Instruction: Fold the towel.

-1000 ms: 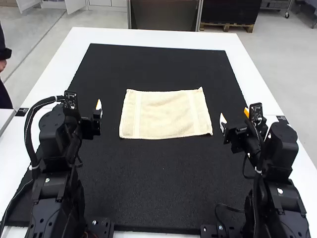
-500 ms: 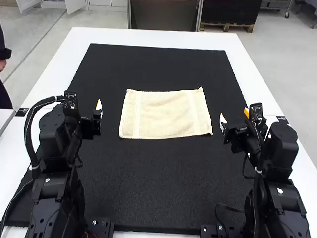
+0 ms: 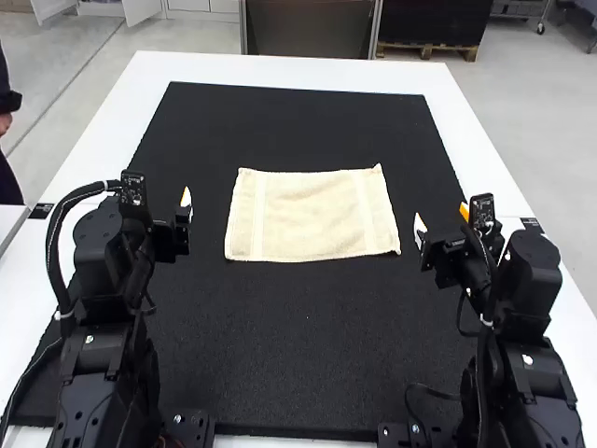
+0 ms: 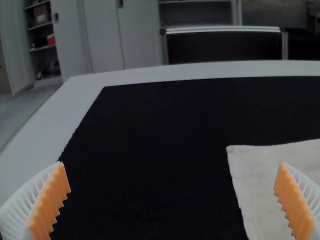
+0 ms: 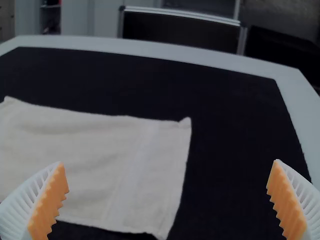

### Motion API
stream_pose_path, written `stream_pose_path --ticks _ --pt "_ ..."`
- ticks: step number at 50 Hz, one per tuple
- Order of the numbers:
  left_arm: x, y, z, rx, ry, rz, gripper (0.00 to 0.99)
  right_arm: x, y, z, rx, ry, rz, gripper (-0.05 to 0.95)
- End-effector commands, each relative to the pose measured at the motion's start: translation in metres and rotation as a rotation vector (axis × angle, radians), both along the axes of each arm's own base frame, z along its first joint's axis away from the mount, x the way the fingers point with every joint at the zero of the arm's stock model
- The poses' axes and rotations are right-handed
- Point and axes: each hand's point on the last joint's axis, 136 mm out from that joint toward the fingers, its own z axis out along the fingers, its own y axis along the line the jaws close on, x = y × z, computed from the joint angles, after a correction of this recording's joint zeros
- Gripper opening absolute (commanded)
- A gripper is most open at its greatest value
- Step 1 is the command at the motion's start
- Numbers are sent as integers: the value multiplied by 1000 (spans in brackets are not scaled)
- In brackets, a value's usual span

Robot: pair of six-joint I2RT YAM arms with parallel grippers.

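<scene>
Towel (image 3: 312,215) of cream terry, flat rectangle on black mat (image 3: 308,345).

No readable text or labels.

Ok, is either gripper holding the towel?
No, the towel lies spread on the black mat, with the left gripper and right gripper both open and off to its sides.

I see a black mat (image 3: 308,355) lying flat on a white table (image 3: 280,71) — pale border showing beyond it. Near the table's side edges I spot a dark patch (image 3: 41,211) — and another dark patch (image 3: 532,225) opposite.
</scene>
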Motion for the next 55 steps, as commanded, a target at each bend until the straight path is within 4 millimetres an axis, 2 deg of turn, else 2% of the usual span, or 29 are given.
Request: stream_pose_path --ticks 1,39,44,49,52,55 --pt "0 1 2 4 -10 5 961 -1 -2 -11 -7 37 -7 923" --pt "0 1 2 4 -10 5 961 -1 -2 -11 -7 37 -7 923" --pt "0 1 4 56 -17 5 961 -1 -2 -11 -7 37 -7 923" --pt "-2 1 24 113 -96 13 949 0 -2 -7 -51 8 -3 923" --pt "-5 2 46 113 -182 23 918 1 -4 10 -26 -57 -16 923" --pt "-10 8 67 122 -270 61 911 3 -14 32 6 -137 -76 923"
